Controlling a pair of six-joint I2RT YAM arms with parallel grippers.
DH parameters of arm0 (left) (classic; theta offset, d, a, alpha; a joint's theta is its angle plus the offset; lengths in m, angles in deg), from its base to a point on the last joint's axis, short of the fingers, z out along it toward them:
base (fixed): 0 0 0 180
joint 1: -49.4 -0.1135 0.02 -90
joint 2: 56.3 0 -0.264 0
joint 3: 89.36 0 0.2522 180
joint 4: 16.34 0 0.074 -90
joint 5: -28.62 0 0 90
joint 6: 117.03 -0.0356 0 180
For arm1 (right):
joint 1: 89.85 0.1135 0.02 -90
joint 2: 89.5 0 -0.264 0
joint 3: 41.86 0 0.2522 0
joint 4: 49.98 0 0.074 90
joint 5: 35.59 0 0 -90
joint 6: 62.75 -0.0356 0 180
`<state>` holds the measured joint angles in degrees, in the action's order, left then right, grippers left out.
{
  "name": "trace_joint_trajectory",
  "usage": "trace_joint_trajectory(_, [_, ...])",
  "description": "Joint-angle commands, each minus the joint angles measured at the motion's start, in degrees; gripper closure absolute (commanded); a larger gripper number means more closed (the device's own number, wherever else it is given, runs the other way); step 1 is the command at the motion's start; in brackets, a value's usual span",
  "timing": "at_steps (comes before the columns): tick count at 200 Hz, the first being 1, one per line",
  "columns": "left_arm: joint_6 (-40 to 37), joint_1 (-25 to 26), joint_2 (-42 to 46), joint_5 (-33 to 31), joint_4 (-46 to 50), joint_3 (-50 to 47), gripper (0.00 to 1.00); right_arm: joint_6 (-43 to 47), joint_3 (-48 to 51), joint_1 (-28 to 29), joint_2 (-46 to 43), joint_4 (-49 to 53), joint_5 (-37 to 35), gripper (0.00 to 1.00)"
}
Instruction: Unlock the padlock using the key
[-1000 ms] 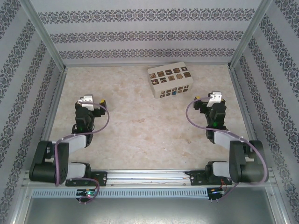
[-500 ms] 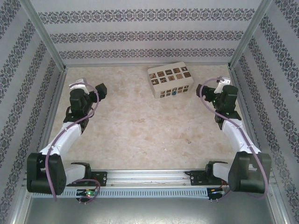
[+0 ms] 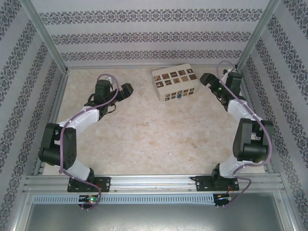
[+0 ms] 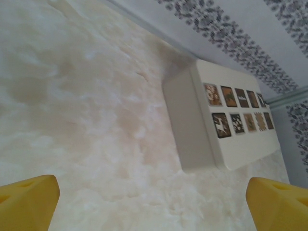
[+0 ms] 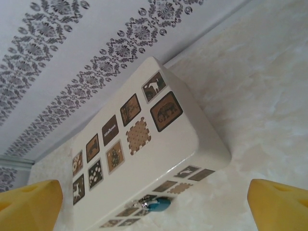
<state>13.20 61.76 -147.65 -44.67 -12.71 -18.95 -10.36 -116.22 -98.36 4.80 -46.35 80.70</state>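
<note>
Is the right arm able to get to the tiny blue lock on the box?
Probably yes. The right gripper is open beside the patterned box, and the blue padlock hangs on the box's near side, in plain sight of the wrist camera. Nothing stands between them.

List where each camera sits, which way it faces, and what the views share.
Top external: above and behind the arms, looking down on the table and cream box; both arms show, bases at the bottom.
Left wrist: on the left arm, facing the box's plain end and patterned top; yellow left fingers spread at the lower corners.
Right wrist: on the right arm, facing the box's top and front with the blue padlock; yellow right fingers spread likewise.
Shared: all three show the box.
</note>
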Motion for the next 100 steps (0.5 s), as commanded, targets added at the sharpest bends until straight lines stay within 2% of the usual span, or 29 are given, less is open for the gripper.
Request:
trace_joint_trajectory(1, [3.0,2.6,-4.0,2.3,-0.9,4.2,0.00,-5.2,-3.5,0.0,3.6,-3.0,1.0,0.02])
trace_joint_trajectory(100, [8.1,7.9,-23.5,9.1,-1.2,21.3,0.00,-8.1,-16.6,3.6,18.1,-0.4,0.3,0.01])
